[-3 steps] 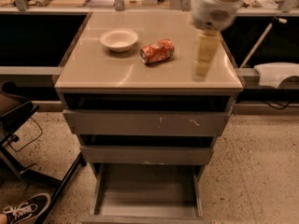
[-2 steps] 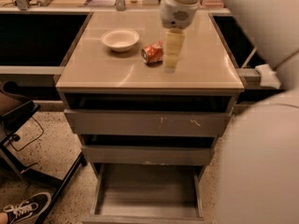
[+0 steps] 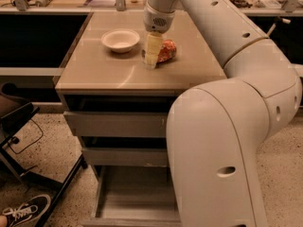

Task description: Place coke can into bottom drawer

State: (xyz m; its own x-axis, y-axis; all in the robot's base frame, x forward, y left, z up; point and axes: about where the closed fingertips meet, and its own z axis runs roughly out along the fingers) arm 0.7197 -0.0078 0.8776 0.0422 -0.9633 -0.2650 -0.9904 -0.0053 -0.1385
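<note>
Lying on its side on the cabinet top (image 3: 118, 77), the coke can (image 3: 167, 50) sits just right of the white bowl (image 3: 120, 40). Its left end is hidden behind the gripper (image 3: 151, 63). The bottom drawer (image 3: 135, 195) stands pulled open well below, near the floor, and nothing shows in the part of its tray you can see. The robot's arm (image 3: 213, 145) covers its right side.

You should expect the can to roll, I judge, since it is round and lies flat. A push at one end could send it off toward the back of the cabinet top. The bowl is close enough to be knocked. The closed drawer fronts (image 3: 116, 124) above could catch the can on the way down.

The gripper points steeply down at the can's left end. You cannot tell from here whether it touches the can, but it hangs open and has not clamped on it.
</note>
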